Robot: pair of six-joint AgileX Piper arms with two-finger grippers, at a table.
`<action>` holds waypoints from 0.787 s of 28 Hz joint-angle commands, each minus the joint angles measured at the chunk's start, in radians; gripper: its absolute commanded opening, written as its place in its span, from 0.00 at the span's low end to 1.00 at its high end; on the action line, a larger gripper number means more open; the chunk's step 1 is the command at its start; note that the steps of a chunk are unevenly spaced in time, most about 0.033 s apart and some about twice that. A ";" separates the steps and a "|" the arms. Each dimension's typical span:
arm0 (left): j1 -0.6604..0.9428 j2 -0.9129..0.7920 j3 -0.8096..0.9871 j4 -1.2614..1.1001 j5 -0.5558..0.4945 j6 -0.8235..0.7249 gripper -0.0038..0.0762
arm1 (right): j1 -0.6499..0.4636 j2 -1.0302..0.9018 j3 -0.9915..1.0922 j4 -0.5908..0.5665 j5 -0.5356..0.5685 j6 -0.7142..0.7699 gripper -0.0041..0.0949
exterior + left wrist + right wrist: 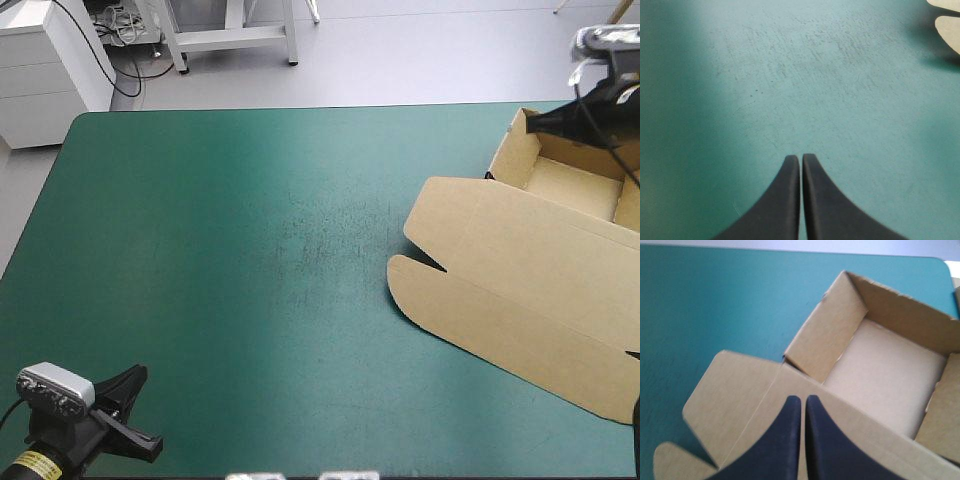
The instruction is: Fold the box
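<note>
- The box (520, 270) lies at the right side of the teal-green cover (250, 250), an open tray (570, 185) with raised walls and the lid (520, 300) flat, spread toward the near edge.
- The right gripper (803, 399) has its black fingers pressed together in one pointed arch, with nothing between them.
- In its wrist view the tips stand over the lid (750, 395), just by the fold where it joins the tray (885, 375). The tray's hollow opens ahead of the fingers and to one side.
- In the high view the right gripper (540, 122) hangs at the tray's far left corner. It does not touch the board there.
- The left gripper (140, 373) is at the table's near left corner, well apart from the box.
- Its fingers (790, 200) are closed against each other over bare cover (790, 75), gripping nothing.
- From the left gripper (801, 159), the box (947, 30) shows only as two rounded flap tips far ahead and off to the side.
- A yellow label (35, 462) sits on the left arm; its writing is too small to read.
</note>
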 commanded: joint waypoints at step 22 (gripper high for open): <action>-0.005 0.014 -0.023 -0.012 -0.072 -0.007 0.04 | 0.189 -1.050 1.200 -0.041 -0.335 0.026 0.03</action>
